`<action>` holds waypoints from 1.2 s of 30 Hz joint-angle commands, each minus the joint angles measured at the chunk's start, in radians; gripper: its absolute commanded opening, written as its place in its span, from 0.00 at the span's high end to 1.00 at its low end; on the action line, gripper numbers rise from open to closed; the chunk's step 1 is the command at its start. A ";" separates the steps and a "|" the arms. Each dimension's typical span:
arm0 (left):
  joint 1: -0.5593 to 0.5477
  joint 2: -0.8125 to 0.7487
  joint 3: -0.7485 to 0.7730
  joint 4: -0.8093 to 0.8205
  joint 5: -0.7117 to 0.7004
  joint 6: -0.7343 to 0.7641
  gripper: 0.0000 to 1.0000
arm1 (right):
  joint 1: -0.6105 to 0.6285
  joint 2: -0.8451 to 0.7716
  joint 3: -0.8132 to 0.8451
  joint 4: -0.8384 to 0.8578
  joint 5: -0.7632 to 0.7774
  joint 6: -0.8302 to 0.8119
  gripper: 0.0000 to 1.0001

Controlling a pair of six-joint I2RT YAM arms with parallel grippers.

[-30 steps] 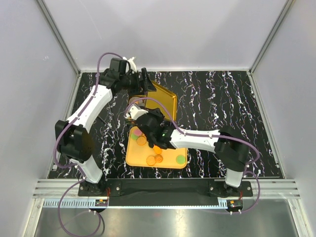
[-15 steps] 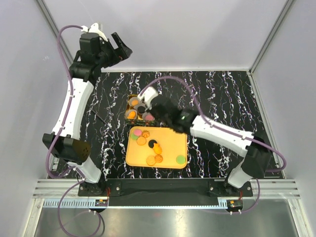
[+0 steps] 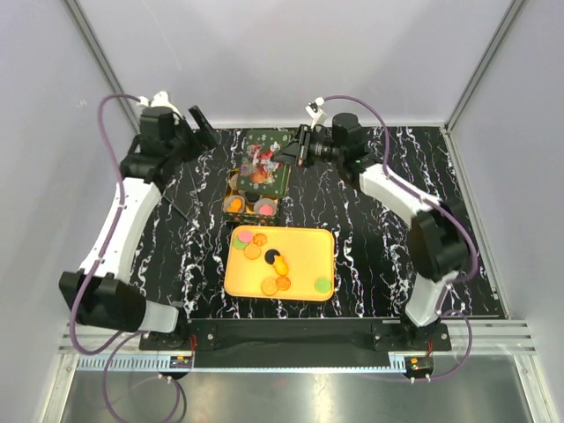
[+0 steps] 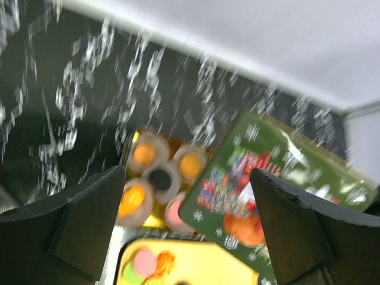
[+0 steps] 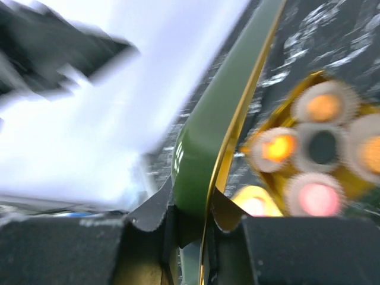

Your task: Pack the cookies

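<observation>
Right wrist view: right hand (image 5: 190, 211) pinching rim of green tin lid (image 5: 205, 130), lid tilted above gold tin (image 3: 227, 187). Cookies (image 3: 253, 252): small flat discs, mostly orange, some pink, green, black. Several loose on yellow tray (image 3: 304, 242), others in paper cups (image 4: 144, 153) inside tin. Half second ago no lid in sight, right arm low over tin; now stretched along counter (image 3: 370, 256) far edge. Left hand (image 4: 190, 222) spread wide, empty, hovering far-left, angled toward tin.

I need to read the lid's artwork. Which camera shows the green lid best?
The left wrist view: the green lid faces it, printed side large, though blurred. The top external view shows it small, held by the right gripper. The right wrist view sees only its rim, edge-on.
</observation>
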 commanded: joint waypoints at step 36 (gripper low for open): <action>0.003 0.293 -0.373 0.294 0.181 -0.031 0.05 | -0.026 0.688 0.144 0.962 -0.307 0.840 1.00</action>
